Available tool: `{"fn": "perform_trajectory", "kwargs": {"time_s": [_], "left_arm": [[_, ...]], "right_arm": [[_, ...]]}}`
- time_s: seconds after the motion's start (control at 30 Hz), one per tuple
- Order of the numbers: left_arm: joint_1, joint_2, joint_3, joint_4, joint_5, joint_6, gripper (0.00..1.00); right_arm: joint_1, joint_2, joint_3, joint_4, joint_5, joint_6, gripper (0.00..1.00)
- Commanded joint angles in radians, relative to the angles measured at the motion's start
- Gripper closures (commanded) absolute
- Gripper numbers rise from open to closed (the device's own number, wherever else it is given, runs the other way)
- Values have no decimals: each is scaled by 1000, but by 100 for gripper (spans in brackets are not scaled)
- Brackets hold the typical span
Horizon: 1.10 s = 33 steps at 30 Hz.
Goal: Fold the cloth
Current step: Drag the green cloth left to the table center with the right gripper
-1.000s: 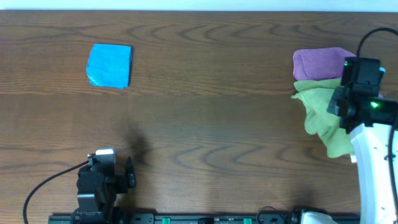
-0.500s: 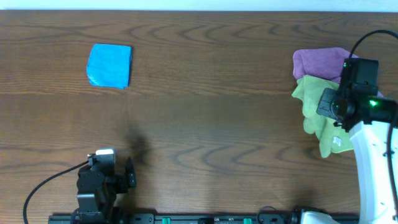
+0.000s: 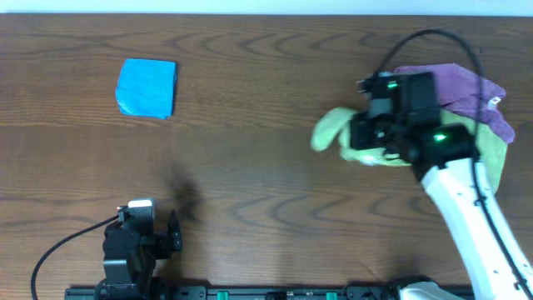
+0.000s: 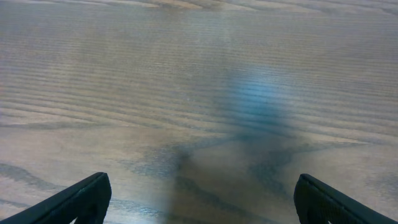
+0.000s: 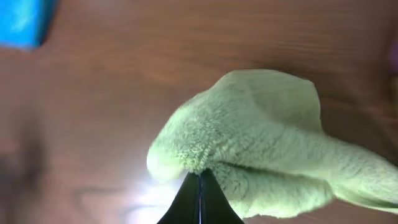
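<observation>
While the right gripper (image 5: 200, 180) pinches a bunched edge of the green cloth (image 5: 249, 130), right of centre above the wooden table (image 3: 266, 175), purple cloth (image 3: 466, 87) behind, blue folded cloth (image 3: 147, 87) far left, left gripper (image 4: 202, 193) near the front edge, fingers spread wide, holding nothing.
</observation>
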Motion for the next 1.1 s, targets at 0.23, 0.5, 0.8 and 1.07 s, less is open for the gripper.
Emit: {"fn": "perform_trajectory", "kwargs": {"time_s": [0.23, 0.5, 0.8, 1.07], "left_arm": [[-4, -6, -4, -2, -10, 7, 5], [-4, -6, -4, -2, -9, 6, 5], [-4, -6, -4, -2, -9, 6, 5], [-4, -6, -4, -2, -10, 6, 5]], "right_arm": [[285, -1, 109, -6, -34, -15, 99], [292, -1, 255, -57, 18, -15, 99], [224, 208, 254, 11, 278, -43, 99], [81, 484, 257, 440, 603, -71, 41]]}}
